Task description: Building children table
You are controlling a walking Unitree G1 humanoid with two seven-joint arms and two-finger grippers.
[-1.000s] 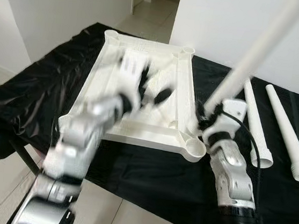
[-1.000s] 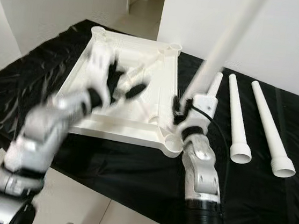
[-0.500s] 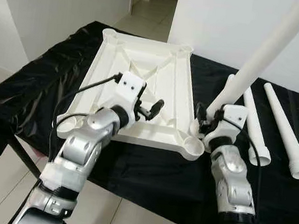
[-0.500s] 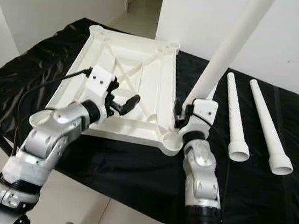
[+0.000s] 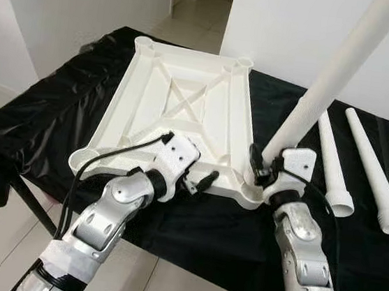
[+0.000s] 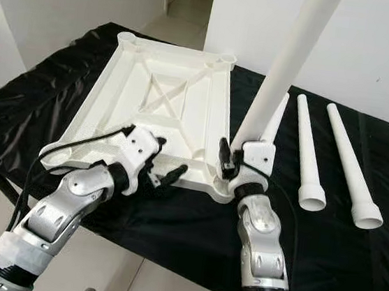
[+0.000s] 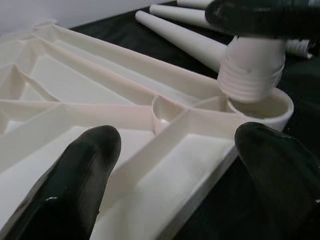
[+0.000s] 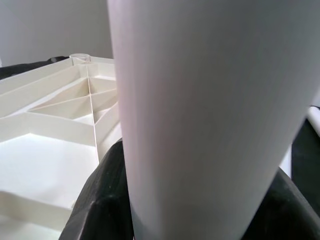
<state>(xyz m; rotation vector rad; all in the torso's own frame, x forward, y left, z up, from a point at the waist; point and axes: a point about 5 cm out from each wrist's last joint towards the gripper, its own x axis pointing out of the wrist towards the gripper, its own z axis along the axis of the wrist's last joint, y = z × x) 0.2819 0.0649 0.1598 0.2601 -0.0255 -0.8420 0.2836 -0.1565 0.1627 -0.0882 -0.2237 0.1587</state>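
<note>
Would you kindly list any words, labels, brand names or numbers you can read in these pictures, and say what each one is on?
None: no readable text, label, brand or number appears anywhere.
The white tabletop, upside down, shows only plain ribs.
The table leg in the right gripper is plain white.
The loose legs on the black sheet carry no markings.

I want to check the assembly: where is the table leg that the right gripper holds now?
The table leg stands tilted in the right gripper, its threaded end at the corner socket of the upturned tabletop nearest the robot's right side.
</note>
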